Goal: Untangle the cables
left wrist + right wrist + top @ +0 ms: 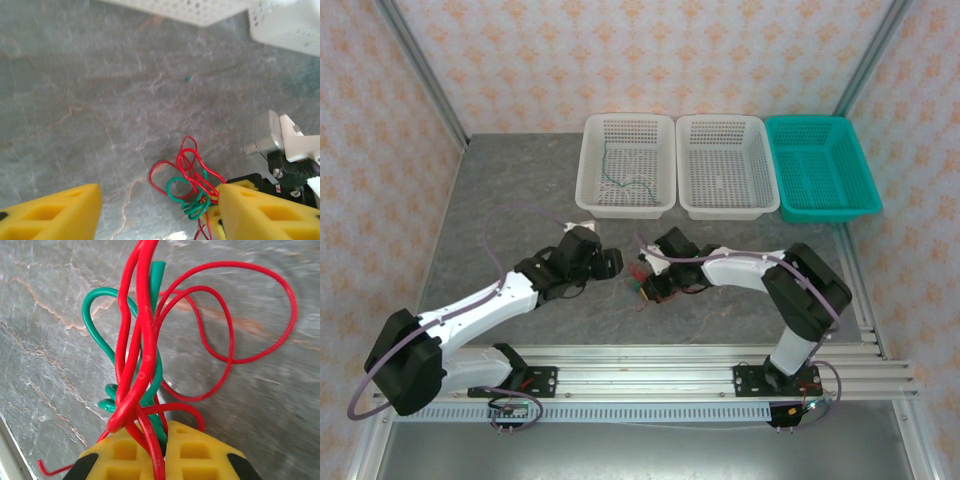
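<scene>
We are seeing left gripper (pixel 611 264) hovering over grey table (pixel 510 200), yellow fingers (pixel 50 215) standing wide apart, gripping nothing. Just right of it, red and green cables (pixel 189 184) are bunching in knotted tangle, loops spreading toward left gripper. Right gripper (pixel 162 452) is pinching tangle, fingers pressing together on red and green strands. At far edge, thin green cable (pixel 625 182) is lying in left white basket (pixel 583 185); middle white basket (pixel 684 180) and teal basket (pixel 868 185) are sitting alongside.

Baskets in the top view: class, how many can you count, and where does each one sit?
3, in a row along the table's far edge: left white basket, middle white basket, teal basket at the right. None seems hidden.
</scene>
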Tool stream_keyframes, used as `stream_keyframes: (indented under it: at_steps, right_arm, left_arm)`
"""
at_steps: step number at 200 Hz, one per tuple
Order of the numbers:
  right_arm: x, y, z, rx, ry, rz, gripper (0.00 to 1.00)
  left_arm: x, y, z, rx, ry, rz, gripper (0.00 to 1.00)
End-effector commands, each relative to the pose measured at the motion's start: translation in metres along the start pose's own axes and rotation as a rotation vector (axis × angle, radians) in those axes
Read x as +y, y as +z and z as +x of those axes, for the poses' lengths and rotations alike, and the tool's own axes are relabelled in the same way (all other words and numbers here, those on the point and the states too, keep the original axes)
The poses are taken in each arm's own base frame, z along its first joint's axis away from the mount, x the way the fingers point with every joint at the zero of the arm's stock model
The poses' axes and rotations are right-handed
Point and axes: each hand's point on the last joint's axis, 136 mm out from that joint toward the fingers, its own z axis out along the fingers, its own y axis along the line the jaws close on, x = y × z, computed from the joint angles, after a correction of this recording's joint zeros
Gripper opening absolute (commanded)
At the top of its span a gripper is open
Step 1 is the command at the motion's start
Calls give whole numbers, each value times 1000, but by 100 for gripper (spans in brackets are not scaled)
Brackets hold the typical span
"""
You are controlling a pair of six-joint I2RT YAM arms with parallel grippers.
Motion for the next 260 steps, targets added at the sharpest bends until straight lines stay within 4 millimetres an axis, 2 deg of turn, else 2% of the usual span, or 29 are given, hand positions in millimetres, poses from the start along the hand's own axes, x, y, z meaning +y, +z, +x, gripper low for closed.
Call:
stream_keyframes:
  at_steps: [1,17,35,48,58,72,83,91,118,154,221,241,260]
  right_arm:
    - [0,4,1,37,-6,9,24]
    - [-9,2,2,34,9,65,41]
    - [-12,-3,1,14,9,94,43]
    - [-12,-6,1,-4,5,98,43]
    - [-13,-8,1,-14,7,103,39]
    - [-13,-8,1,-23,15,104,25]
    - [-14,-7,1,-30,29,105,13]
    - [-13,-5,2,-32,40,96,10]
    - [-10,-1,3,-29,67,65,9]
    - [-11,1,7,-11,75,67,5]
    - [-8,1,7,-7,69,47,4]
    - [-9,0,10,-2,72,55,3]
    - [-13,0,12,2,75,74,3]
  left_arm:
    - [3,11,15,50,-68,21,57]
    - [9,16,18,56,-76,2,51]
    - [12,23,22,70,-92,-4,44]
    - [12,29,25,87,-106,6,33]
    - [10,35,29,102,-114,20,25]
    - [5,43,34,123,-129,50,17]
    - [-1,50,35,132,-146,80,15]
    - [-4,54,36,137,-158,94,15]
    - [-7,68,37,152,-173,101,19]
    - [-11,72,33,131,-194,117,29]
    - [-15,92,37,149,-226,141,31]
    - [-23,88,31,122,-235,185,31]
    - [-29,75,22,85,-226,228,31]
